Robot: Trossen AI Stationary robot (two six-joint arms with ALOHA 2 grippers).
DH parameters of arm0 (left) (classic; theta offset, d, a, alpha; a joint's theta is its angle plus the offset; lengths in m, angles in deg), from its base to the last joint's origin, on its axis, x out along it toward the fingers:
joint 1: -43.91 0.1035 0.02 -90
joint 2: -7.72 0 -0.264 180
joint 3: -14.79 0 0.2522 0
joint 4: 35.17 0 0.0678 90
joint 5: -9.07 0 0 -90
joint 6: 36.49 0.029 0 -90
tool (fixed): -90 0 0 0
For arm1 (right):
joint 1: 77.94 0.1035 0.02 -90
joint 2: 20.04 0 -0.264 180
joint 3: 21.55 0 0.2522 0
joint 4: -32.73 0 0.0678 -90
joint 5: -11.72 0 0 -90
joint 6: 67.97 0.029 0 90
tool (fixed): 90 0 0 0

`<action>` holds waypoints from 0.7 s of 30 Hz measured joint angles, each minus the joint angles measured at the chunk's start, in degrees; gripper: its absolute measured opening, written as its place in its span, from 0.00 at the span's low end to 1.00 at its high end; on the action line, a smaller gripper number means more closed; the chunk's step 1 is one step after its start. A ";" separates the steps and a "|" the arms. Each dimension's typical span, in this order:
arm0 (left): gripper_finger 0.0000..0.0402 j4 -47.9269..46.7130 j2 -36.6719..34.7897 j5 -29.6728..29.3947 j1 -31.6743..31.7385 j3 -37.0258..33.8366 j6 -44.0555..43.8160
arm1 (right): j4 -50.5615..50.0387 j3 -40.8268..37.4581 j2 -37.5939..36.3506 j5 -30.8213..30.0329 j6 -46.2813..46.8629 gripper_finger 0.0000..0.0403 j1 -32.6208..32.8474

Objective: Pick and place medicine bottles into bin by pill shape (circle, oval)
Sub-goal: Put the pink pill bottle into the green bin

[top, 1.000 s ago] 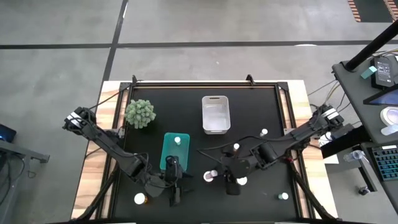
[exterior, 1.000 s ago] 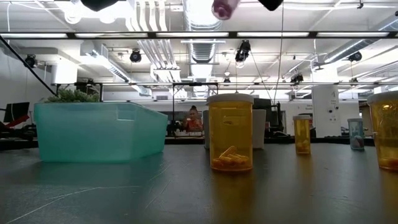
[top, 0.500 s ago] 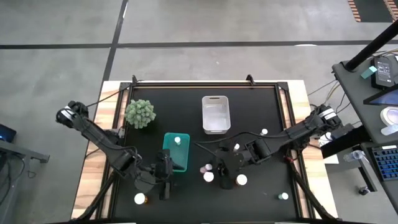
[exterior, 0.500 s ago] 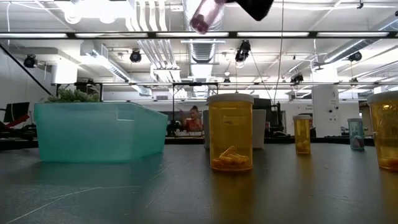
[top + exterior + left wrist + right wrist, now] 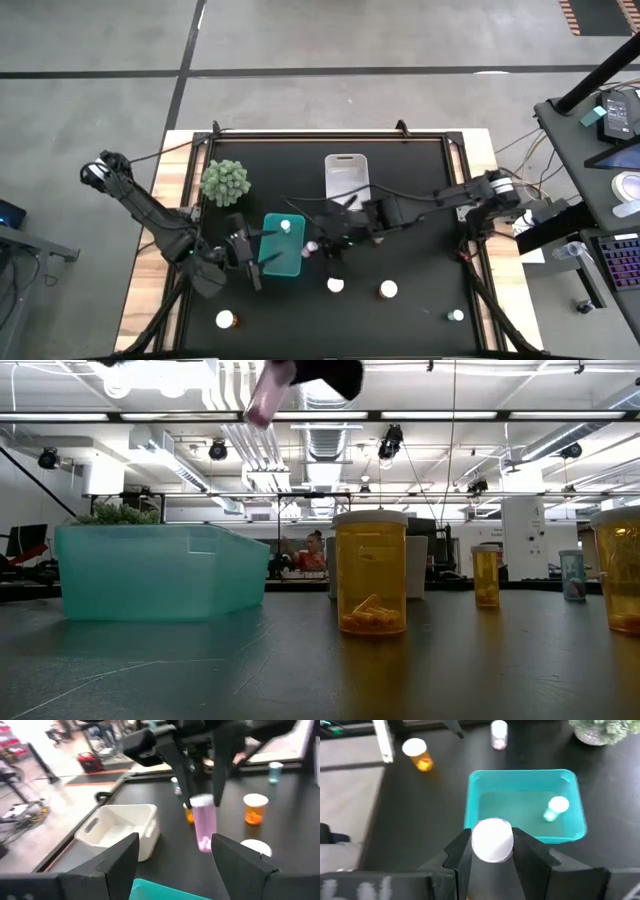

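Observation:
My right gripper [image 5: 316, 246] is shut on a pink-bodied, white-capped medicine bottle [image 5: 204, 824], high above the table at the right edge of the teal bin [image 5: 268, 262]. The bottle also shows at the top of the low view [image 5: 267, 390]. One white-capped bottle [image 5: 555, 808] lies inside the teal bin. My left gripper [image 5: 247, 264] is open and empty at the bin's left side. Amber bottles [image 5: 388, 290] [image 5: 226, 320] and a white-capped one [image 5: 335, 285] stand on the table near the front. My right gripper pinches the pink bottle between its two fingers just under the white cap [image 5: 202, 801]. The fingers come from above, pointing down. The bottle hangs below them, lifted clear of the table and slightly tilted, its cap [image 5: 492, 840] facing the wrist camera.
A white bin [image 5: 346, 182] stands behind the right arm, and a green plant [image 5: 224, 182] at the far left. A small bottle [image 5: 456, 315] stands at the front right. In the low view, amber bottles [image 5: 371, 572] [image 5: 486, 575] stand right of the teal bin [image 5: 160, 572].
My right gripper has carried the pink bottle from above the front bottles toward the table's left and far side, up to the teal bin's right edge; the bottle has tipped a little. My left gripper has drawn back toward the table's left, along the bin's left side.

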 joint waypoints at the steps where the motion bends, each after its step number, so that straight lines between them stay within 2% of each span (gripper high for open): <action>1: 0.58 1.45 -1.01 -0.59 0.00 -1.45 0.68 | -1.56 1.85 1.25 -0.01 -0.55 0.30 -0.52; 8: 0.58 9.78 -8.27 -1.03 0.04 -7.30 5.68 | -8.30 13.28 8.85 0.44 -3.41 0.30 -2.37; 14: 0.58 11.42 -10.94 -0.94 0.05 -11.63 5.83 | -15.07 23.97 15.74 0.62 -5.32 0.30 -2.63; 21: 0.58 12.18 -12.65 -1.31 0.07 -11.92 6.08 | -20.06 32.96 22.53 1.69 -7.34 0.30 -2.63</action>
